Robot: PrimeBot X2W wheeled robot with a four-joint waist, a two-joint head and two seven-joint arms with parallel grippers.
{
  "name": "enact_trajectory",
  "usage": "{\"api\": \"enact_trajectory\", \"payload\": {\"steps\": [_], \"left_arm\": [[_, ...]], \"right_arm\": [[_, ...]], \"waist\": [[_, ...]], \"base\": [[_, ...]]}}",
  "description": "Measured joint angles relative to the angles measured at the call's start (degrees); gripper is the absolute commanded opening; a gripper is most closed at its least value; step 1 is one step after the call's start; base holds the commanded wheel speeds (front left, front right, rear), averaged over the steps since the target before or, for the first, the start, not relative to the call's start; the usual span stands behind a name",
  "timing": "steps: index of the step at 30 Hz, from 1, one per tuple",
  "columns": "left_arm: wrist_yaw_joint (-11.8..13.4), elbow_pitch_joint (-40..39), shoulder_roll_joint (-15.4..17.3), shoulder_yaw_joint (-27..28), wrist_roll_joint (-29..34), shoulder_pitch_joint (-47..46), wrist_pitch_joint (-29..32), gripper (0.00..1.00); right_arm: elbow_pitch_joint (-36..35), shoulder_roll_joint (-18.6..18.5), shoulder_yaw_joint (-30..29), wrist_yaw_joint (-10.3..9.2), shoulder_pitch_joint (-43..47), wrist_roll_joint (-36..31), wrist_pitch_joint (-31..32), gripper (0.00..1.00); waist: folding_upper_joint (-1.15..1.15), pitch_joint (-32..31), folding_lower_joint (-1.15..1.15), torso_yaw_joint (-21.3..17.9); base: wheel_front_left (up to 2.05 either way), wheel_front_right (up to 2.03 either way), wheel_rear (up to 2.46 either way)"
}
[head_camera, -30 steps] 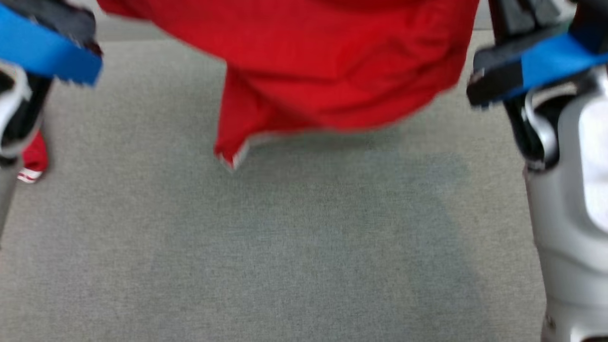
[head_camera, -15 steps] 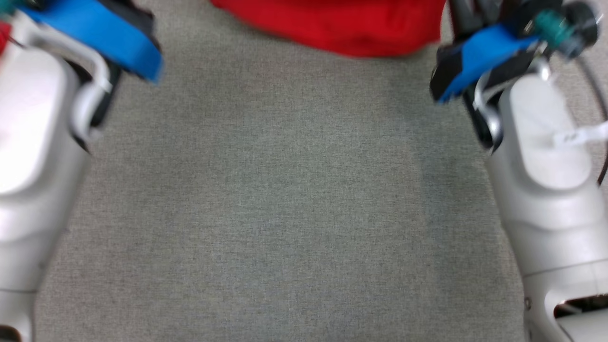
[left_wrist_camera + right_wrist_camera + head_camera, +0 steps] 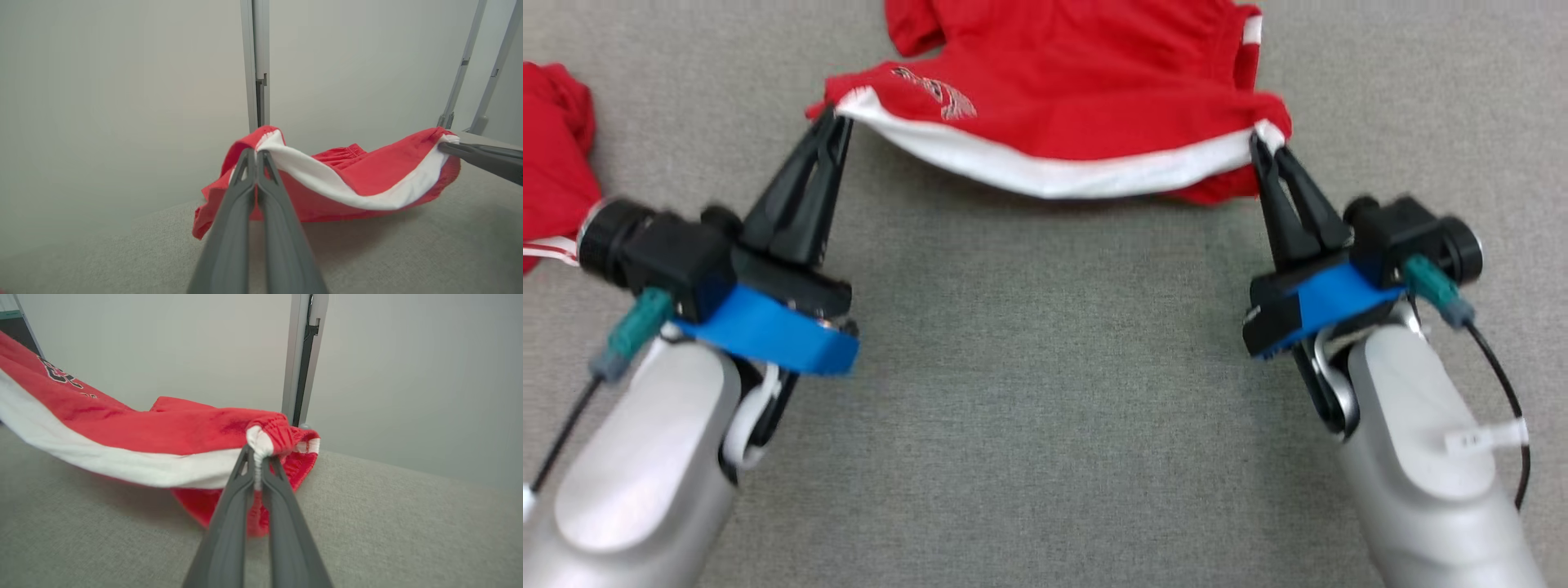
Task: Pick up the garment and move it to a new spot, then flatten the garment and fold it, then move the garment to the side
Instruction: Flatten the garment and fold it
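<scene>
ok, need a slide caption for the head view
Both jaws shut on opposite ends of the white-edged red garment, its edge sagging over the grey surface; another red cloth lies left.

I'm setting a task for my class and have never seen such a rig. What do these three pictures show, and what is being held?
It is a two-armed robot. The wide picture comes from a camera on its head, looking down at a grey fabric surface. The other two come from cameras on its wrists, each looking along that arm's dark fingers. The left gripper and right gripper are each shut on one end of the white-trimmed edge of a red garment, lowering it while the rest lies on the surface. Another red cloth lies at the left.
</scene>
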Motion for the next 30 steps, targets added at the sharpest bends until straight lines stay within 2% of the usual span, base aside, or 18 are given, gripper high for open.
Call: {"api": "enact_trajectory", "payload": {"steps": [10,15,22,27,30], "left_arm": [[5.25,-15.51,0.75,4.6,2.85,20.77,-0.08,0.0],[8.79,-23.27,3.8,5.22,4.1,29.44,0.57,0.0],[13.71,-35.29,9.5,6.02,5.87,38.03,6.72,0.0],[13.34,-35.6,10.42,5.56,4.25,39.06,9.95,0.0],[11.5,-32.39,9.38,5.06,2.36,37.06,10.62,0.0]], "right_arm": [[-15.11,0.04,0.4,0.0,19.25,1.13,0.14,0.0],[-23.43,0.04,0.97,0.0,28.2,2.59,2.96,0.0],[-36.73,0.07,-0.09,0.0,39.12,3.0,9.58,0.0],[-37.22,-0.07,0.15,0.0,40.55,2.15,13.26,0.0],[-34.7,0.0,0.88,0.0,39.2,2.99,13.68,0.0]], "waist": [[0.0,-8.42,-0.01,0.76],[0.0,-12.23,-0.02,0.05],[0.0,-14.3,-0.02,-1.69],[0.0,-12.93,0.0,-2.36],[0.0,-11.82,0.0,-2.62]], "base": [[0.0,0.0,0.0],[0.0,0.0,0.0],[0.0,0.0,0.0],[0.0,0.0,0.0],[0.0,0.0,0.0]]}}
